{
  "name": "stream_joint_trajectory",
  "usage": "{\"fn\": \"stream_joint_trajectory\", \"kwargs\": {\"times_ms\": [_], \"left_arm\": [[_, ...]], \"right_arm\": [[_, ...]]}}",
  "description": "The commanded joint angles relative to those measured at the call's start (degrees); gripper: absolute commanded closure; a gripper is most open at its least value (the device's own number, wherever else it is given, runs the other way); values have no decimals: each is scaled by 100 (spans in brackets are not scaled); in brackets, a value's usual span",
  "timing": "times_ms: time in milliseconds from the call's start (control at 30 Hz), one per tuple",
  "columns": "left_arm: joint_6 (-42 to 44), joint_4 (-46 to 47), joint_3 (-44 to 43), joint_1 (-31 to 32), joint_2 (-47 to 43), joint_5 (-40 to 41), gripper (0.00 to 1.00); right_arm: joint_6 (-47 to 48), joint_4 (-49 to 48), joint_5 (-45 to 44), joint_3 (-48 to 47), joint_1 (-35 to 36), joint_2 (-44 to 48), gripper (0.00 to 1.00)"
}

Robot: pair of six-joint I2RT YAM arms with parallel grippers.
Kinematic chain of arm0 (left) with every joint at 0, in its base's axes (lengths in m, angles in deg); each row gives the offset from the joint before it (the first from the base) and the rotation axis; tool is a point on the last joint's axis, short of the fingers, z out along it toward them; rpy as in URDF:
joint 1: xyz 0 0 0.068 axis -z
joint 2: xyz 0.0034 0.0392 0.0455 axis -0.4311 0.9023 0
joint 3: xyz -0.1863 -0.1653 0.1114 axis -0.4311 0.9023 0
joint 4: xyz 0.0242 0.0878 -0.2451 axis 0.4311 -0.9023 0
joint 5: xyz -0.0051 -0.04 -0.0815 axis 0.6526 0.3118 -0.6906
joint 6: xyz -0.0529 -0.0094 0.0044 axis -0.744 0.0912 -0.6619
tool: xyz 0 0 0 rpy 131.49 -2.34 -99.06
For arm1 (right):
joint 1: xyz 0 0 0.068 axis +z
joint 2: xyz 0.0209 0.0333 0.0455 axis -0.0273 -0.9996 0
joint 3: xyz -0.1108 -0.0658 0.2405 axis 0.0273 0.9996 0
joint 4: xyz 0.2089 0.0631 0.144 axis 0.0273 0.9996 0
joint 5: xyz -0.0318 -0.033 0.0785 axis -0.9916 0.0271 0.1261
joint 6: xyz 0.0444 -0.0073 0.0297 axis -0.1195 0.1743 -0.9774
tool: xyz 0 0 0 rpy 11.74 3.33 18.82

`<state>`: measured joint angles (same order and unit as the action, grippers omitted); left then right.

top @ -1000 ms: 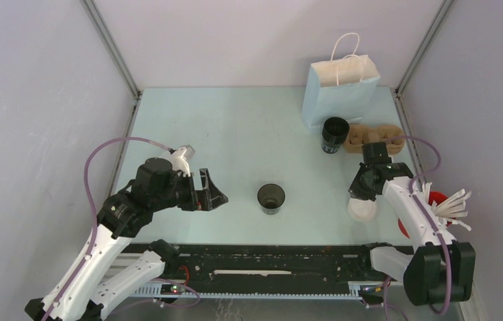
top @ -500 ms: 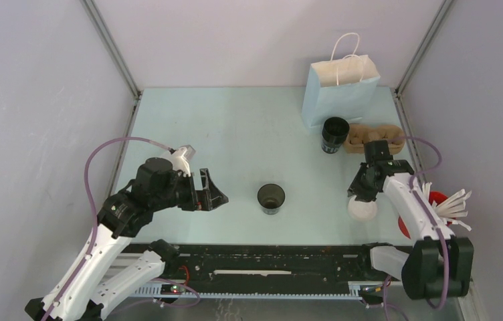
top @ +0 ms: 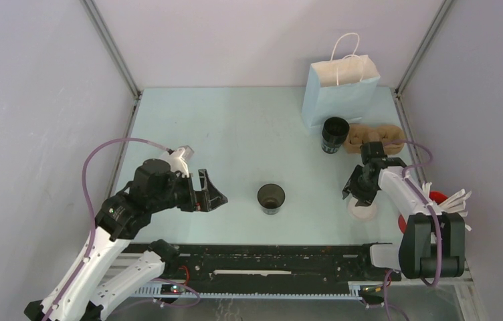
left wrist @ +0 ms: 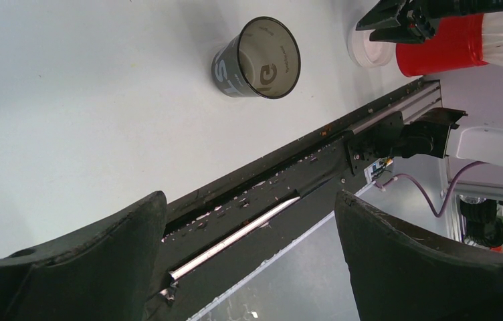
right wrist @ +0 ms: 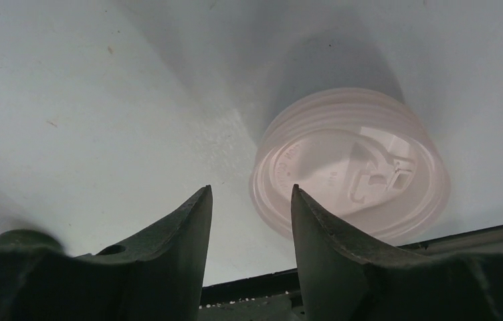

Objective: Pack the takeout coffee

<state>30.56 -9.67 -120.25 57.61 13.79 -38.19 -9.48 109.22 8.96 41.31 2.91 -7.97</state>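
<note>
The right gripper (right wrist: 252, 192), jaws apart and empty, is hovering beside the white lid stack (right wrist: 352, 164) lying on the tabletop (right wrist: 68, 100) at centre right of its wrist frame, so it is probably needing to shift rightward until the top rim sits between them.

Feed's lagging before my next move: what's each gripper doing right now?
Left gripper: open, empty.
Right gripper: open, empty; white round plastic lid lies nearby.
</note>
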Motion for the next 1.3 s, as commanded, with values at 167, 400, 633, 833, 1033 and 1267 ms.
{"fn": "stream_joint_trajectory", "kwargs": {"times_ms": [167,400,633,833,1033,1267], "left_arm": [[135,87,-65,36,-32,-117,0],[131,77,-78,31,-19,-114,0],[126,90,-82,35,29,-151,0],[136,124,-83,31,77,-177,0],[139,113,-89,36,79,-171,0],[138,111,-90,36,69,-166,0]], "right_arm": [[1,-587,469,197,-90,-128,42],[-12,-689,506,197,-90,-143,46],[-45,-634,547,202,-90,101,56],[-47,-658,571,279,-90,136,64],[-39,-692,540,302,-90,136,73],[-27,-668,494,302,-246,185,83]]}}
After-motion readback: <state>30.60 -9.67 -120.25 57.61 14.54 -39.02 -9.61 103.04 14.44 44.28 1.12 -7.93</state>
